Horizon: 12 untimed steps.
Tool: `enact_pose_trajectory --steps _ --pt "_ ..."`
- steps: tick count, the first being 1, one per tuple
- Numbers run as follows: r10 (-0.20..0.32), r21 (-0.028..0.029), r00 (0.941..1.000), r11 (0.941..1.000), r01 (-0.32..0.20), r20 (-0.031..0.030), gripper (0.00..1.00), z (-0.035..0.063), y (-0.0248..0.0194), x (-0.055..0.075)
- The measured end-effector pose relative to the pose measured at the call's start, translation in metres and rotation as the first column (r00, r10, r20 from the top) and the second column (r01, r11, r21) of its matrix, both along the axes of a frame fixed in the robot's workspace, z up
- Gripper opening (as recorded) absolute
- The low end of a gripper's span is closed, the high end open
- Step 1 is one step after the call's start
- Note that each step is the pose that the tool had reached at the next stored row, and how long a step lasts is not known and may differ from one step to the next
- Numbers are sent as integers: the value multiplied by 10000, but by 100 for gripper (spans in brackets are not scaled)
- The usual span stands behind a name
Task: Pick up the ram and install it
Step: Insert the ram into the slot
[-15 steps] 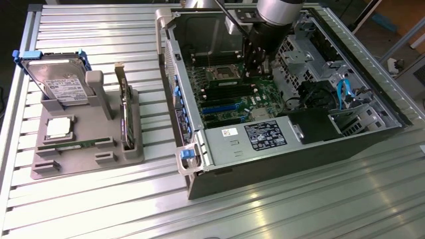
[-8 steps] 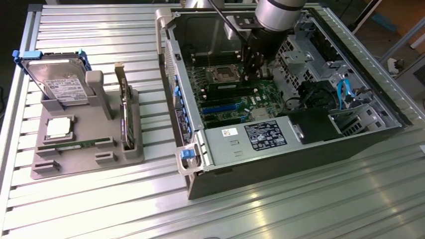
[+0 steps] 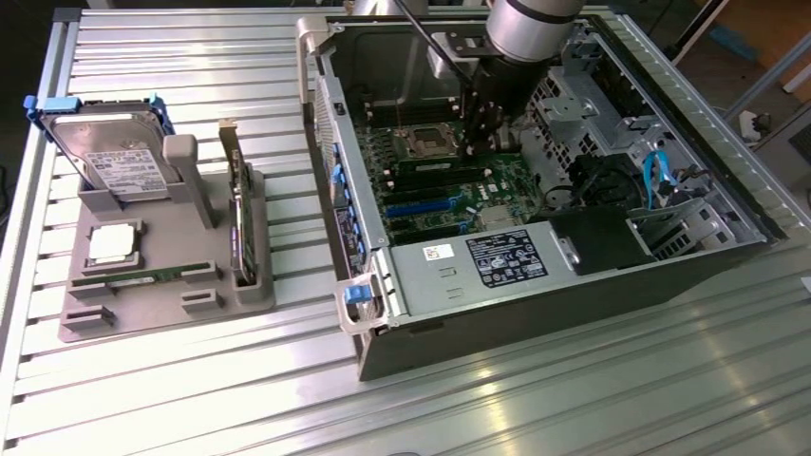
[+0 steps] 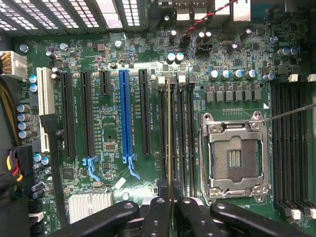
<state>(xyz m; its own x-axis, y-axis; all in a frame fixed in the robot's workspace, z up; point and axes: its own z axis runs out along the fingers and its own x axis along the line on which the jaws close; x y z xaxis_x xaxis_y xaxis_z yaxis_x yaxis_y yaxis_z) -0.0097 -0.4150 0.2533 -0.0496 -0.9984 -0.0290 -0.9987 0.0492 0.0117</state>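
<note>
The jaws are pinching the ram (image 4: 170, 143) edge-on, apparently hanging over the memory slots (image 4: 185, 133), needing square, even pressure.

I get the ram (image 4: 170, 143) edge-on, one end hidden between the fingers (image 4: 159, 213) of the gripper (image 4: 171, 202); the arm (image 3: 526, 28) runs off the exterior view's top edge.

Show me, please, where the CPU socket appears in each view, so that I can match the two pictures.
Exterior view: the CPU socket lies inside the open case, at the exterior view's left of the gripper.
Wrist view: the CPU socket sits between two banks of memory slots, beside the ram in the gripper.
Shared landmark: the blue expansion slot.
</note>
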Motion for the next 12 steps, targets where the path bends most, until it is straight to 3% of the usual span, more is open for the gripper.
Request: enact_pose_trajectory --steps 12 --pt "162 0 9999 9999 -162 0 12 -1 0 16"
